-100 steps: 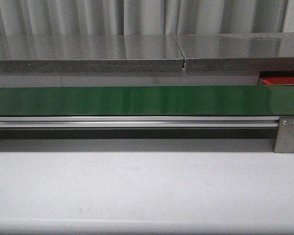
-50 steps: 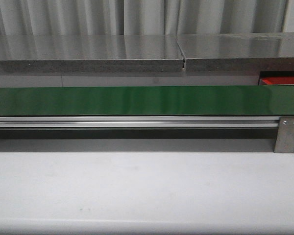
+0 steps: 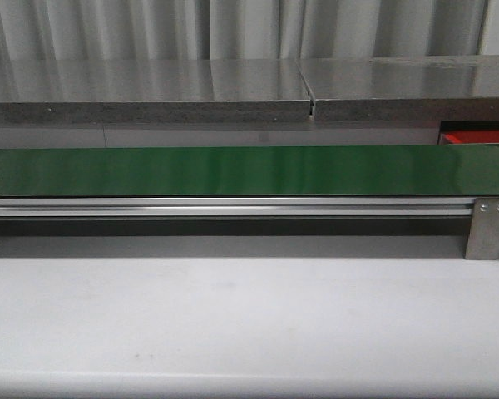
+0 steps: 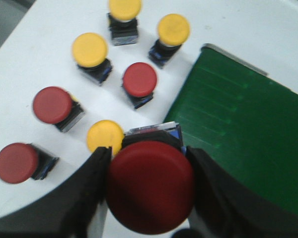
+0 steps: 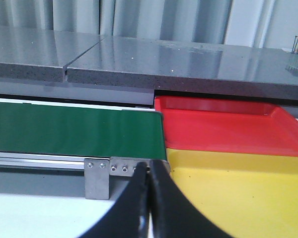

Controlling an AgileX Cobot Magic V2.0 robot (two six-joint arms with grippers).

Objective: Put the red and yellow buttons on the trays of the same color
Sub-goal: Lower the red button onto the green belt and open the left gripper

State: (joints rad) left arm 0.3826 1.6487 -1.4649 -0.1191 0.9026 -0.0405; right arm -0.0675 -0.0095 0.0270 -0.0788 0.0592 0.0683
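1. Left tool [image 4: 148,191]: jaws closed around a red-capped button [image 4: 150,186], one dark finger against each side of the cap. The button is held up off the white tabletop [image 4: 49,64], beside the end of the green belt [image 4: 238,134].
2. Behind the held button's cap a dark, blue-edged block shows; whether it belongs to this button or to another cannot be told.
3. Loose buttons on the tabletop beyond the left tool: three red [image 4: 52,104] [image 4: 139,79] [image 4: 16,162] and four yellow [image 4: 90,49] [image 4: 173,29] [image 4: 124,8] [image 4: 105,135]. All stand cap-up on dark bases, near one another but apart.
4. Right tool [image 5: 148,198]: fingers pressed together, tips meeting, nothing between them. It hangs near the metal bracket [image 5: 97,178] at the belt's end.
5. Red tray [image 5: 223,126] sits just past the belt's end, with the yellow tray [image 5: 238,188] directly alongside it, their edges touching. No button visible in either.
6. Front view: the belt [image 3: 233,170] runs across the frame with nothing on it; a corner of the red tray [image 3: 478,137] shows at its right end. Neither arm appears in this view.
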